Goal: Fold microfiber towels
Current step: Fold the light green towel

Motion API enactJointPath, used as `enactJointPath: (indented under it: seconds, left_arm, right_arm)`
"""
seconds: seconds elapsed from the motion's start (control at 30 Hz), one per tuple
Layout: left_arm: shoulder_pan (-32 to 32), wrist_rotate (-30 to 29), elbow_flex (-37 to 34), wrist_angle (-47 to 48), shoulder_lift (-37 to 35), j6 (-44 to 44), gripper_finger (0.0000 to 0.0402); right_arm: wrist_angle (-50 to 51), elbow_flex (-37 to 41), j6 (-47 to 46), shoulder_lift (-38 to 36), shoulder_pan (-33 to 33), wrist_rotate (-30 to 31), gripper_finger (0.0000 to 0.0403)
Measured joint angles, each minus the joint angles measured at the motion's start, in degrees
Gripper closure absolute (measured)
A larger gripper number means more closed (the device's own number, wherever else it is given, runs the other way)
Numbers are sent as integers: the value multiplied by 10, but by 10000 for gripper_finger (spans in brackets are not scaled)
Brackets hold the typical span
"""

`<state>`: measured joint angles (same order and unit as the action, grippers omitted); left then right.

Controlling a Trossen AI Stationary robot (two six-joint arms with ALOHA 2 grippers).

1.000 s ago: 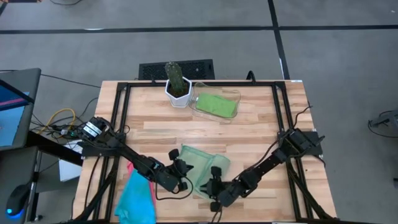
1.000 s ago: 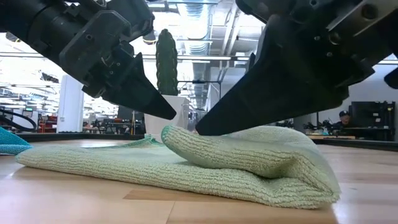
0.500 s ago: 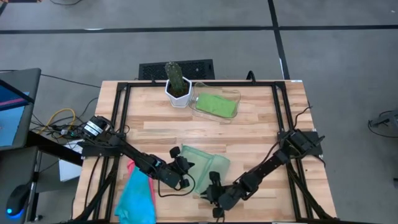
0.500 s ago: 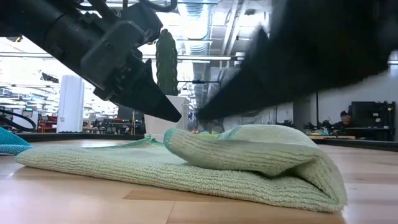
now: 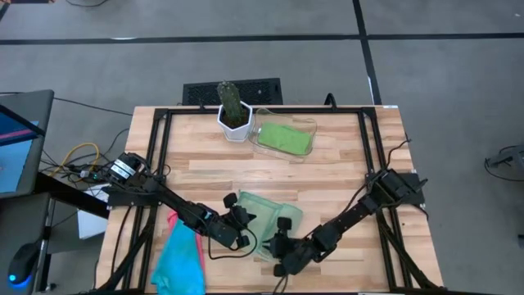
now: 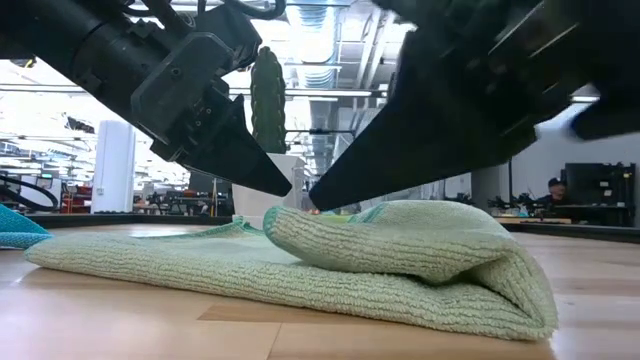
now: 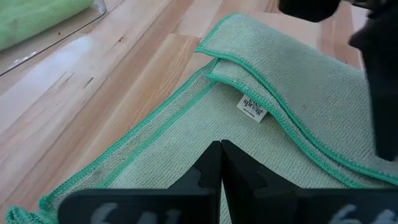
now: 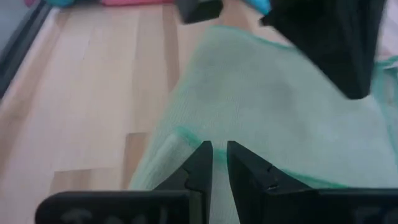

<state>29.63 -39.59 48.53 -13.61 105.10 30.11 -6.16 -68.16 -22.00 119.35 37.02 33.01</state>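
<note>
A light green towel (image 5: pixel 266 211) lies on the wooden table near its front edge. One part is folded over, and its rounded fold (image 6: pixel 520 290) rests on the lower layer. My left gripper (image 7: pixel 221 152) is shut and hangs just above the towel's left part, clear of it in the low view (image 6: pixel 288 190). My right gripper (image 8: pixel 215 155) comes in from the right. Its fingers stand a narrow gap apart at the top of the folded-over flap (image 6: pixel 300 225). A turquoise towel (image 5: pixel 180 258) and a pink towel (image 5: pixel 171 220) lie at the near left. My right gripper has its fingertips (image 6: pixel 314 203) slanting down right at the folded-over flap's hemmed edge (image 8: pixel 183 134). I cannot tell whether they touch the cloth or have any of it between them.
A clear plastic tray (image 5: pixel 307 124) holding a folded green towel (image 5: pixel 285 139) sits at the back centre. Beside it stands a cactus in a white pot (image 5: pixel 233 115). A black frame (image 5: pixel 164 147) runs around the tabletop. Bare wood lies between the tray and the towel.
My right gripper has risen a little off the flap, tipped, and come back down to it. The towel's rounded fold has bulged slightly toward the table's right, while its lower layer has stayed flat. My left gripper has kept still and shut.
</note>
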Motion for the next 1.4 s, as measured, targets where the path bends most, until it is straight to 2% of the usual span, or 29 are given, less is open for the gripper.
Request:
enactJointPath:
  seconds: [0.1, 0.47, 0.77, 1.07, 1.23, 1.3, 1.4]
  left_arm:
    - [0, 0, 0, 0, 0, 0, 401]
    - [-1, -1, 0, -3, 0, -5, 401]
    - [-1, -3, 0, -4, 0, -5, 401]
    - [-1, -5, 0, -4, 0, -5, 401]
    - [-1, -4, 0, -13, 0, -9, 401]
    - [1, 11, 4, -37, 0, -29, 401]
    - [13, 44, 25, -91, 0, -93, 401]
  right_arm:
    - [2, 0, -1, 0, 7, -29, 331]
    - [-21, -1, -17, 36, 19, -72, 332]
    - [-25, -4, -14, 37, 35, -75, 332]
    - [-26, -34, 51, 37, 58, -80, 332]
    - [-21, -39, 52, 37, 62, -76, 332]
    - [-19, -39, 36, 37, 65, -60, 332]
    - [-20, -39, 22, 37, 82, 34, 332]
